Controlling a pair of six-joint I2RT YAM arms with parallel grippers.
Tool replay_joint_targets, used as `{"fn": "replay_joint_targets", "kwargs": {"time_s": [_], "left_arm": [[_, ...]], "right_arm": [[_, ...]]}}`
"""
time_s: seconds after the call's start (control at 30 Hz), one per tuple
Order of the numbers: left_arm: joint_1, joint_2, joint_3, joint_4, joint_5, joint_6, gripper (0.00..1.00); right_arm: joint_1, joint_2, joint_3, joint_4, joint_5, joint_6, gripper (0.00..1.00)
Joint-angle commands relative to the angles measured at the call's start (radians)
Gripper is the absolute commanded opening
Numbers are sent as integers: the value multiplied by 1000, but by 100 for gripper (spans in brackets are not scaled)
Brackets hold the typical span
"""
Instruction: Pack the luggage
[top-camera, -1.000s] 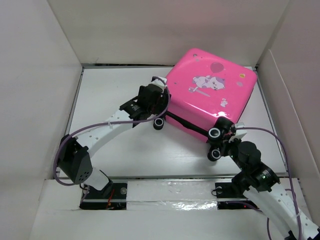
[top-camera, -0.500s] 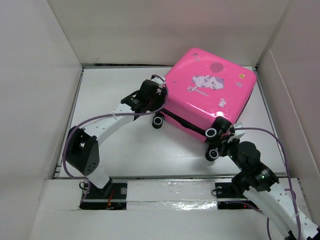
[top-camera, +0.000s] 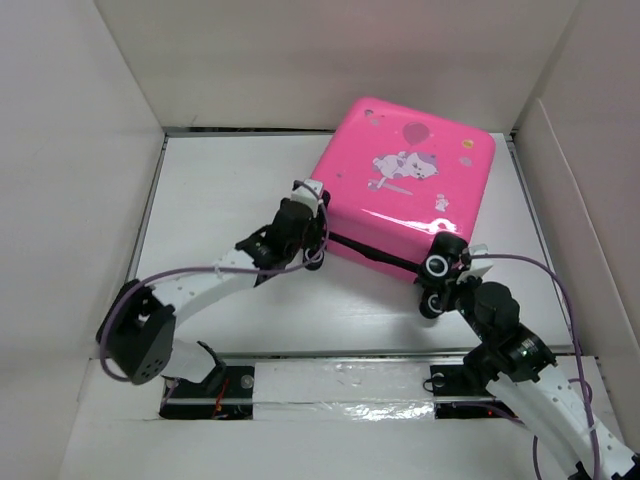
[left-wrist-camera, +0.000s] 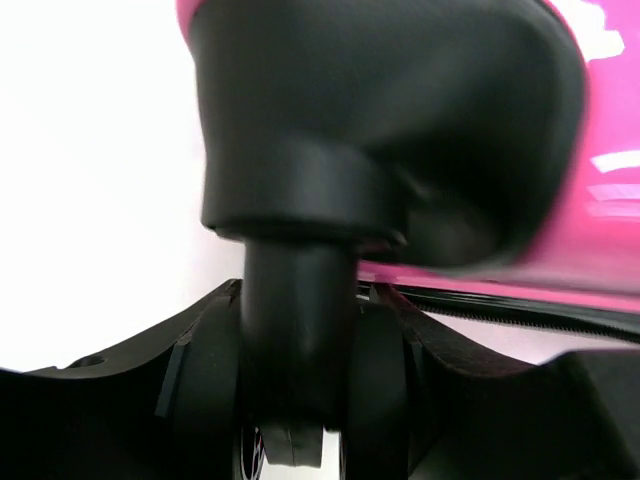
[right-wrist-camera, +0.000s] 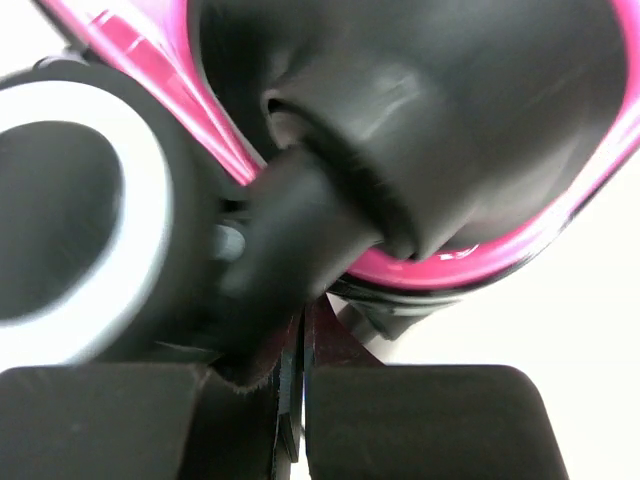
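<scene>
While left claw (left-wrist-camera: 297, 340) grips caster (left-wrist-camera: 380, 130), luggage (top-camera: 405, 190) shut

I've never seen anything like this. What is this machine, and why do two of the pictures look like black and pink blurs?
Those are two robot arms, the left arm and right arm, bolted at the near edge of a white table. The wide picture comes from a camera above. The blurry two come from cameras on each wrist, pressed close to the closed pink suitcase lying on it. The left jaws clamp a black wheel stem. The right jaws sit nearly shut beside another wheel; whether they pinch anything is unclear.
</scene>
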Motion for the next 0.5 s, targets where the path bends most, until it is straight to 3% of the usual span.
{"fn": "replay_joint_targets", "kwargs": {"time_s": [0.0, 0.13, 0.3, 0.4, 0.47], "left_arm": [[-93, -184, -210, 93, -118, -222, 0], [-257, -302, -347, 109, -203, -320, 0], [-452, -307, -329, 145, -221, -390, 0], [-465, -285, -302, 255, -139, -383, 0], [-465, -262, -253, 286, -84, -354, 0]], "right_arm": [[-9, 10, 37, 253, -18, -11, 0], [-9, 71, 73, 308, -35, -38, 0], [-19, 227, 169, 329, 31, -100, 0], [-19, 284, 146, 397, -13, -77, 0], [-19, 333, 48, 533, -89, -26, 0]]}}
